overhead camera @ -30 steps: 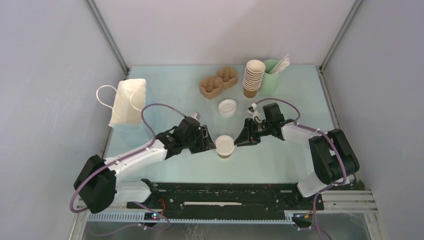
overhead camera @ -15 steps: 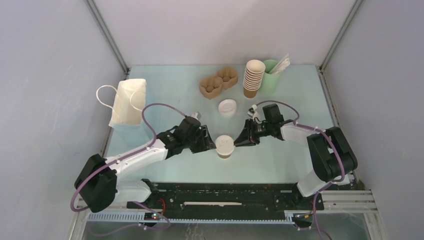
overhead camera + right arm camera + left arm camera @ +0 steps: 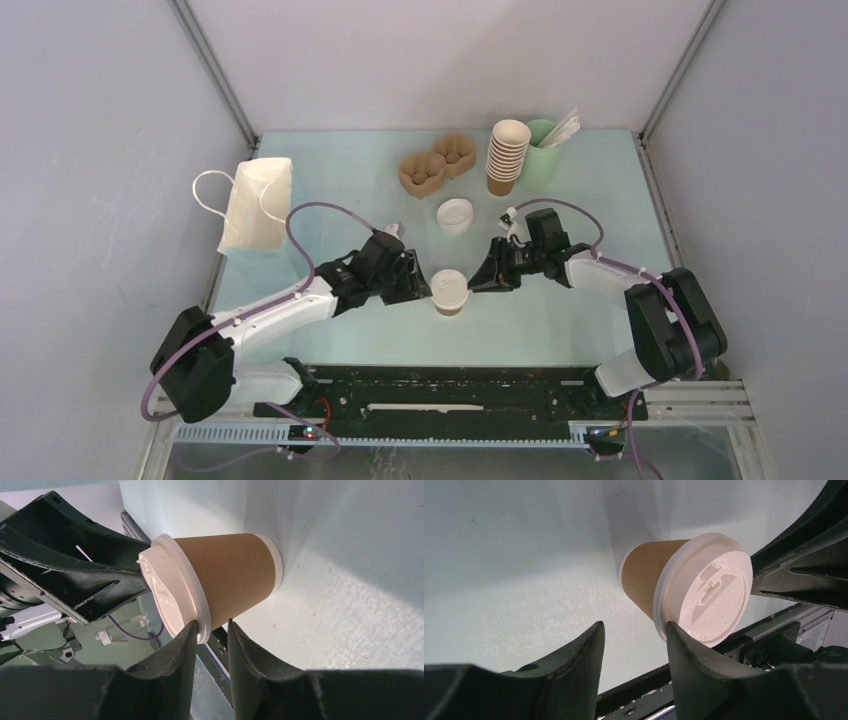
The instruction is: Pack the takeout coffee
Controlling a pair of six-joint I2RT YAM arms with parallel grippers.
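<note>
While both arms are hanging low over the pale green table point(image 3: 330, 170), the small brown paper cup with its round white plastic lid point(image 3: 450, 291) is standing upright on the near side of the loose white lid point(image 3: 455, 215), which is lying flat mid-table. Off to the near left of that loose lid, the left gripper point(image 3: 422, 287) is holding its fingers point(image 3: 579, 660) well spread, with bare table showing between them. One tip is just touching the cup's lid rim, and it is grasping nothing. To the near right of the loose lid, the right gripper point(image 3: 480, 280) is showing only a narrow gap. The rim is sitting at its mouth against one fingertip point(image 3: 187, 640), not clamped. Beyond the loose lid, to its right, a tall stack of brown cups point(image 3: 507, 158) is standing; far to its left a cream paper bag point(image 3: 255, 205) is standing
</note>
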